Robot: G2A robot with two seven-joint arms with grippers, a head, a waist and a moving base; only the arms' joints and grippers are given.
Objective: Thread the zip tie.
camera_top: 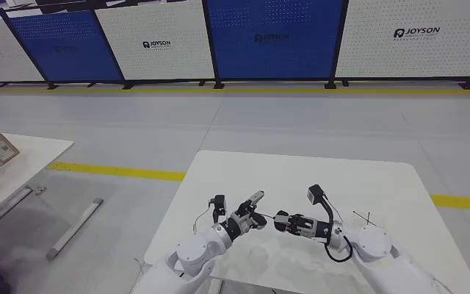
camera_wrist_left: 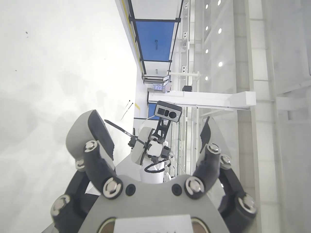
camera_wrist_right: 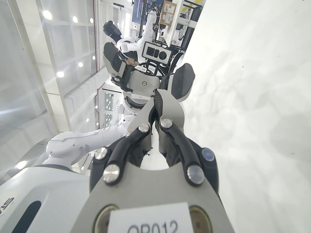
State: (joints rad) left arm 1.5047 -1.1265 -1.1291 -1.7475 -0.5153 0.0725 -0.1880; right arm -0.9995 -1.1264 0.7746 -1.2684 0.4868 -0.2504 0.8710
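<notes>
Lower centre of the top view, left to right: the left gripper [camera_top: 255, 209], jaws spread wide; the zip tie [camera_wrist_left: 121, 129], its free strap pointing toward that gap; the right gripper [camera_top: 282, 220], jaws pinching the tie's other end. Likely fault: the thin strap could flex or sit off-centre, so the closing pads would miss it.

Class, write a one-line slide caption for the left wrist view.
Open left claw faces the right claw, shut on a black zip tie held out over the white table.
</notes>
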